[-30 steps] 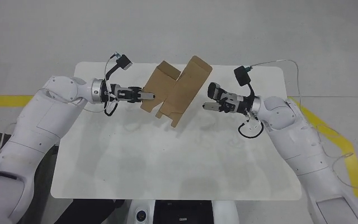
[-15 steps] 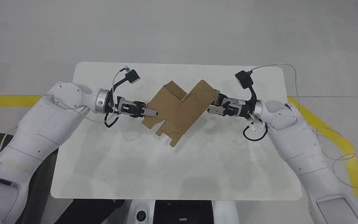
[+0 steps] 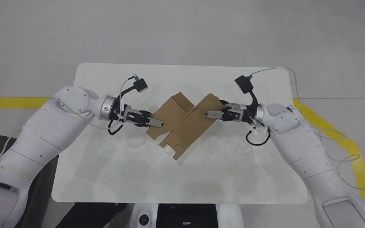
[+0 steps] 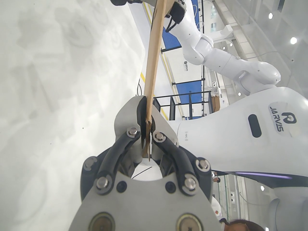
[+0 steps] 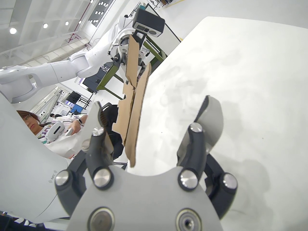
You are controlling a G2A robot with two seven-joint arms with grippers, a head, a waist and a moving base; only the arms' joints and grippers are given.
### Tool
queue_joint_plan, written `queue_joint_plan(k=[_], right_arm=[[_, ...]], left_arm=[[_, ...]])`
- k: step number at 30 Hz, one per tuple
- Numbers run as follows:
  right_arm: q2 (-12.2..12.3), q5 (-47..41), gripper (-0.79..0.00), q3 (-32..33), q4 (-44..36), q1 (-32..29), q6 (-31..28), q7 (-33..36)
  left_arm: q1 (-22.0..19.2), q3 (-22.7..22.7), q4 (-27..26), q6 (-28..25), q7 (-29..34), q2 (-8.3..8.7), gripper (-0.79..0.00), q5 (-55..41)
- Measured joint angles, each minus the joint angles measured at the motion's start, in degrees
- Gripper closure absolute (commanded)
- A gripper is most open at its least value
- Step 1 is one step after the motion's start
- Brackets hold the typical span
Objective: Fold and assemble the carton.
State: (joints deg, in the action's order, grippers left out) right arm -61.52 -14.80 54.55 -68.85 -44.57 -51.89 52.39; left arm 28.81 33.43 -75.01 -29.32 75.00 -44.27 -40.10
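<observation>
A flat brown carton (image 3: 181, 123) is held above the middle of the white table (image 3: 114, 171). My left gripper (image 3: 154, 122) is shut on the carton's left edge; the left wrist view shows the cardboard (image 4: 154, 56) edge-on, pinched between the fingers (image 4: 146, 116). My right gripper (image 3: 212, 113) is at the carton's right corner and stands open. In the right wrist view the carton edge (image 5: 134, 121) lies between the spread fingers (image 5: 209, 114) without being clamped.
The table's near half (image 3: 182, 176) is bare white surface. A yellow floor line (image 3: 14, 102) runs past both sides of the table.
Both arms have come toward the table's middle and a little nearer the front, carrying the carton along. The right gripper has closed the gap and now straddles the carton's right corner.
</observation>
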Motion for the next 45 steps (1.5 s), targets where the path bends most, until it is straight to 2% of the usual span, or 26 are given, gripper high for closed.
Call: queue_joint_plan(k=[8, 12, 17, 19, 20, 27, 33, 39, 45], right_arm=[[0.72, -1.62, -0.135, -2.09, -0.81, 0.34, 0.21, 0.21], [1.10, -2.60, -0.012, -3.09, -1.00, 0.52, 0.20, 0.20], [1.61, -3.74, 0.000, -4.27, -1.09, 0.80, 0.09, 0.09], [1.80, -4.24, 0.000, -4.71, -1.07, 0.94, -0.03, -0.03], [1.88, -4.48, 0.000, -4.89, -1.03, 0.99, -0.12, -0.12], [2.17, -6.05, 0.000, -5.30, 0.07, 1.35, -1.88, -1.90], [1.60, -5.92, 0.000, -4.48, 0.69, 1.02, -2.75, -6.55], [0.84, -0.24, 0.000, -4.14, -0.54, 0.61, 0.47, -12.94], [-0.44, 6.12, 0.000, -4.35, -2.66, -0.19, 4.45, -22.37]], left_arm=[[-0.78, -1.47, 0.37, -0.87, -0.86, 0.11, 0.000, 0.74], [-1.22, -2.02, 0.58, -1.30, -1.29, 0.24, 0.000, 0.79], [-1.78, -2.70, 0.88, -2.01, -2.01, 0.49, 0.000, 0.98], [-1.99, -3.00, 0.97, -2.20, -2.19, 0.58, -0.348, 0.89], [-2.09, -3.11, 1.02, -2.28, -2.28, 0.62, -0.785, 0.84], [-3.16, -3.21, 3.08, -3.16, -3.16, 0.75, -0.785, -0.83], [-3.59, -2.24, 5.73, -5.27, -5.26, 0.35, -0.785, -4.17], [-3.15, -0.57, 7.43, -6.66, -6.68, -0.41, -0.785, -8.61], [-2.51, 1.03, 8.78, -6.72, -6.74, -1.27, -0.785, -10.32]])
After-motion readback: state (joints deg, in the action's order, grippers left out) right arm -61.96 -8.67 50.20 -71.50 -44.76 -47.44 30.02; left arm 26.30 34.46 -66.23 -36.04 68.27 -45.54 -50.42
